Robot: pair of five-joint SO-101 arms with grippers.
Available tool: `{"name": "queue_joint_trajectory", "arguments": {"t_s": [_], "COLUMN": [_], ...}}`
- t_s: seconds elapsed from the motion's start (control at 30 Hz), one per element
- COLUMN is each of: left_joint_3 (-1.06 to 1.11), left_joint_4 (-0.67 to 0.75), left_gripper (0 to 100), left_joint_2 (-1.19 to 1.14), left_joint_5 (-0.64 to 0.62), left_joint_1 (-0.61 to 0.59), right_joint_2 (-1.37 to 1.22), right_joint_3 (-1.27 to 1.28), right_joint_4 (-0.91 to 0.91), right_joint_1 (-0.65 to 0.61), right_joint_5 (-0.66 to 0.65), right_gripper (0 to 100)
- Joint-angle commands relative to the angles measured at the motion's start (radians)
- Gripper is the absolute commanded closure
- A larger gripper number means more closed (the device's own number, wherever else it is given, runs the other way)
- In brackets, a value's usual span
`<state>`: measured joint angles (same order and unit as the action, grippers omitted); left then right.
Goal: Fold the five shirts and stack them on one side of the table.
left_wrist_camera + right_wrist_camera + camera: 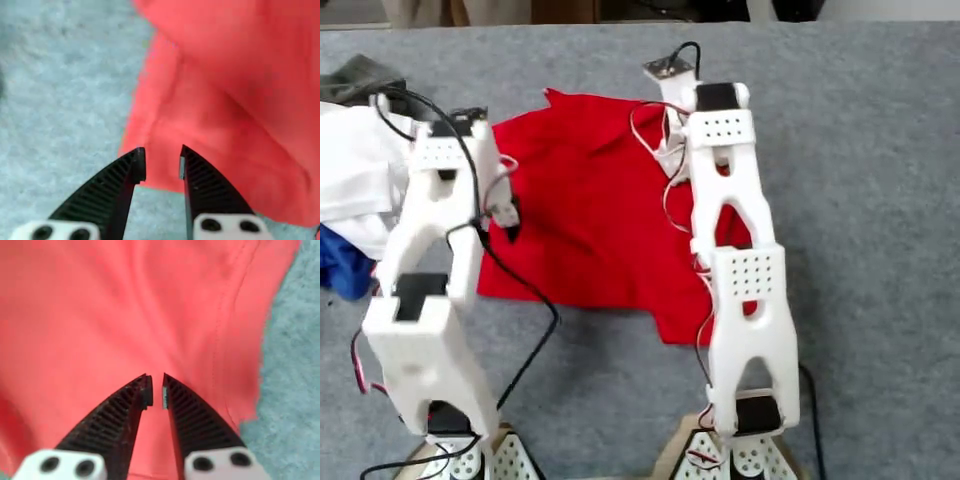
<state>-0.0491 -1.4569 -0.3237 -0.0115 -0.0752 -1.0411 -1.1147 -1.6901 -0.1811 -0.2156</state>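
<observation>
A red shirt (590, 210) lies spread out and rumpled in the middle of the grey tabletop (860, 200), unfolded, with one corner trailing toward the arms' bases. The left arm stands over the shirt's left edge and the right arm reaches over its right part toward the far side.

In the left wrist view, the left end effector (161, 167) hangs with its two black ribbed fingers (127, 175) clearly apart, gripping nothing. Its tips are just above the shirt's border, where the red cloth meets the bare tabletop.

In the right wrist view, the right end effector (155, 390) is poised over the red cloth near a seam, with the shirt's edge off to one side. Its fingers (125, 410) are separated by only a narrow gap, with red cloth visible through it and nothing held.

At the left edge of the tabletop lie a white cloth (350, 170), a blue cloth (340, 265) partly under it, and a dark cloth (360, 75) at the far corner.
</observation>
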Motion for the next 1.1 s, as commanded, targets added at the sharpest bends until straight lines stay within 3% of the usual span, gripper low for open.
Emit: {"name": "queue_joint_trajectory", "arguments": {"t_s": [0.0, 0.17, 0.3, 0.4, 0.7, 1.07], "left_joint_3": [0.207, 0.416, 0.503, 0.525, 0.592, 0.637], "left_joint_4": [0.173, 0.345, 0.410, 0.428, 0.417, 0.229], "left_gripper": [88, 88, 99, 98, 98, 98], "left_joint_2": [0.162, 0.193, 0.193, 0.194, 0.203, 0.208], "left_joint_5": [-0.035, -0.080, -0.075, -0.077, -0.068, 0.117], "left_joint_1": [0.034, 0.032, 0.034, 0.034, 0.035, 0.032], "right_joint_2": [-0.031, -0.077, -0.082, -0.082, -0.107, -0.030], "right_joint_3": [-0.007, -0.007, 0.001, -0.002, -0.001, 0.240], "right_joint_4": [0.021, 0.015, 0.014, 0.005, -0.066, -0.097], "right_joint_1": [0.012, 0.022, 0.047, 0.064, 0.068, 0.150], "right_joint_5": [-0.006, -0.003, -0.006, -0.006, -0.084, -0.172], "right_gripper": [94.5, 99.2, 99.3, 99.3, 99.4, 99.5]}}
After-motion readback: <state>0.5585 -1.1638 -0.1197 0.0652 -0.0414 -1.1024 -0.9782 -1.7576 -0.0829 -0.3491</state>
